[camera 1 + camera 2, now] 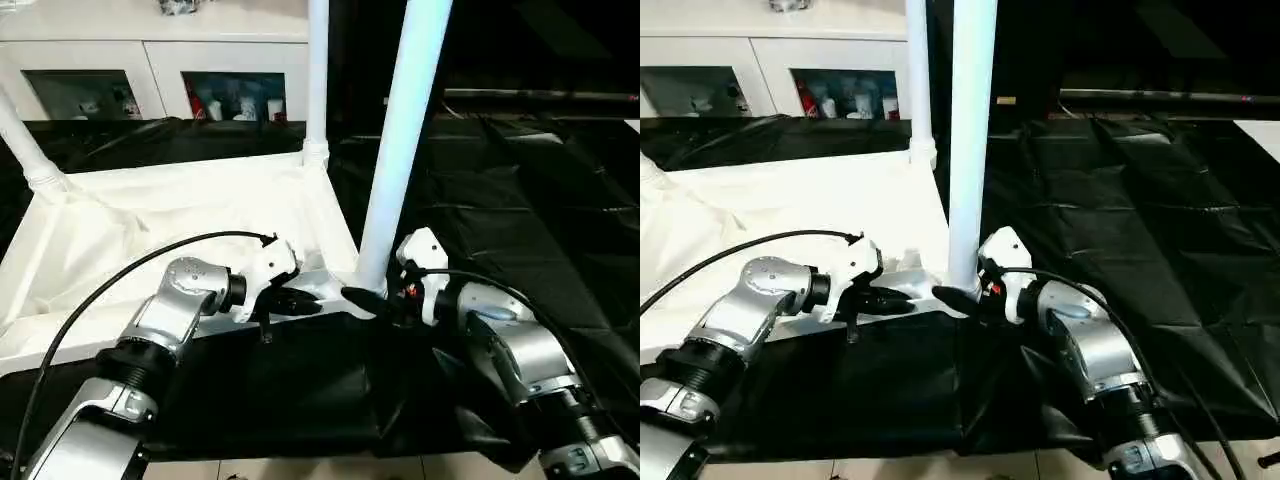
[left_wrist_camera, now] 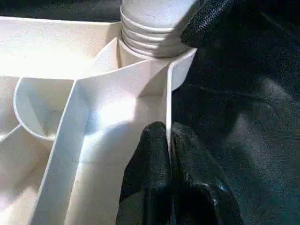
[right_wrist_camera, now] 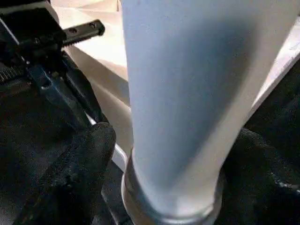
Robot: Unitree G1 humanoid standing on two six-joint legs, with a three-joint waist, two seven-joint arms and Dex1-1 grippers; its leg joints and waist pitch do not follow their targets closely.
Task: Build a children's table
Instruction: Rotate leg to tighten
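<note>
The children's table lies upside down on black cloth: its white tabletop (image 1: 150, 230) shows the ribbed underside. White legs stand in the corner sockets: one at the far left (image 1: 25, 145), one at the far right (image 1: 317, 70), one at the near right (image 1: 405, 130). My left gripper (image 2: 169, 129) is shut on the tabletop's thin rim just beside the near right socket. My right gripper (image 3: 176, 154) straddles the base of the near right leg (image 3: 187, 93), open, with a narrow gap showing between one finger (image 3: 79, 173) and the leg.
A white cabinet (image 1: 150, 60) with glass doors stands behind the tabletop. Black cloth (image 1: 520, 200) covers the work table to the right and in front. A dark bar (image 1: 540, 97) runs across the back right. Light floor (image 1: 300, 468) shows at the near edge.
</note>
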